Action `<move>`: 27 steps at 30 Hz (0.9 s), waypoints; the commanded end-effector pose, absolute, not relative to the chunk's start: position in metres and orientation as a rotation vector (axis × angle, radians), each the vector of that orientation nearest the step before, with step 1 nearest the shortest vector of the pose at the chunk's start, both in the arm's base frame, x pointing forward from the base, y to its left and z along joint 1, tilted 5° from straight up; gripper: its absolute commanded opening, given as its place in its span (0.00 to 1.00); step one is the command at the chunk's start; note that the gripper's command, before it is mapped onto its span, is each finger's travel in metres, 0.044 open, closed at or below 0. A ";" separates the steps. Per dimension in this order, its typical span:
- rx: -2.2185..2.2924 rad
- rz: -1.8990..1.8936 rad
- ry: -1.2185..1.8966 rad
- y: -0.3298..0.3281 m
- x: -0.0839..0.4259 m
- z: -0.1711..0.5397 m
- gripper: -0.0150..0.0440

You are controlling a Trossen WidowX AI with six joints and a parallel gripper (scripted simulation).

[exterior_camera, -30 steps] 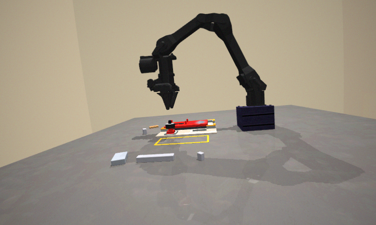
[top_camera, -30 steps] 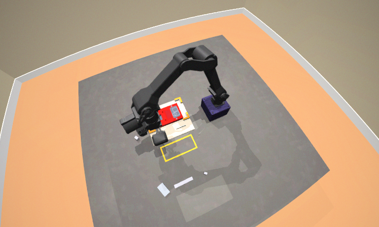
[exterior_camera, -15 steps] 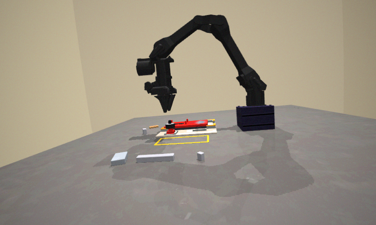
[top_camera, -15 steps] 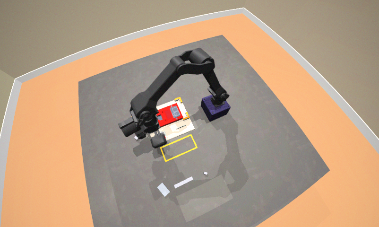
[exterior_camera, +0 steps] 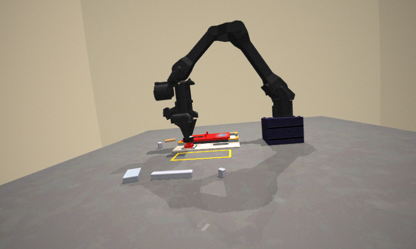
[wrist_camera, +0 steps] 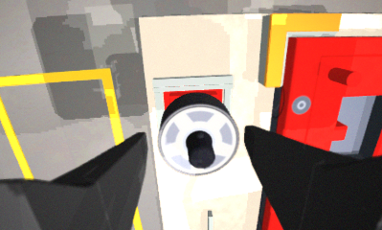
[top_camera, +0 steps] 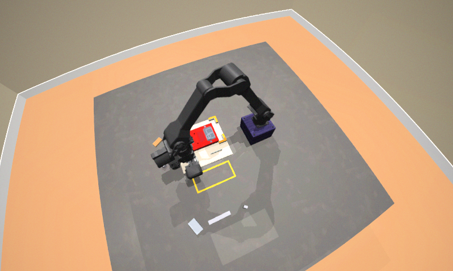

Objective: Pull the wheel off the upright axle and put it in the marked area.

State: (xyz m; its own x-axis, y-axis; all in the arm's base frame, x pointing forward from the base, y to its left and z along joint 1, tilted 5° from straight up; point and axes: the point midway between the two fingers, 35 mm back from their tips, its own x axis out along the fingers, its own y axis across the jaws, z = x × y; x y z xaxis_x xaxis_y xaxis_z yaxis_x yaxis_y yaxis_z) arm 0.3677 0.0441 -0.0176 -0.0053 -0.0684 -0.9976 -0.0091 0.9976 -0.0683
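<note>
The wheel, with a black tyre and a white-grey hub, sits on the upright black axle above a red holder with a pale grey frame. My gripper points down and is open. Its fingertips stand on either side of the wheel; the wrist view shows a gap on each side. The arm hides the wheel in the top view. The marked area is a yellow rectangle on the table, beside the cream board.
A red panel with a peg lies beside the holder, between yellow corner brackets. Pale blocks lie beyond the rectangle. An orange block and a small white block lie past the board.
</note>
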 end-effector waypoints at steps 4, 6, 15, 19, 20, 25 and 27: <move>-0.061 -0.047 1.579 0.044 0.367 -0.018 0.57; -0.061 -0.047 1.579 0.044 0.367 -0.018 0.55; -0.061 -0.047 1.578 0.044 0.367 -0.017 0.25; -0.061 -0.047 1.578 0.044 0.367 -0.015 0.25; -0.062 -0.047 1.578 0.044 0.367 -0.015 0.25; -0.062 -0.047 1.577 0.044 0.368 -0.013 0.25; -0.062 -0.046 1.577 0.045 0.368 -0.013 0.25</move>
State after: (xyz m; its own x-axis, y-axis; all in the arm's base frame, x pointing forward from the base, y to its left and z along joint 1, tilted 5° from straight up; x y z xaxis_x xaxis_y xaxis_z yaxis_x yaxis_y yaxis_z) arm 0.3677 0.0443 -0.0144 -0.0057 -0.0684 -0.9976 -0.0098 0.9976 -0.0683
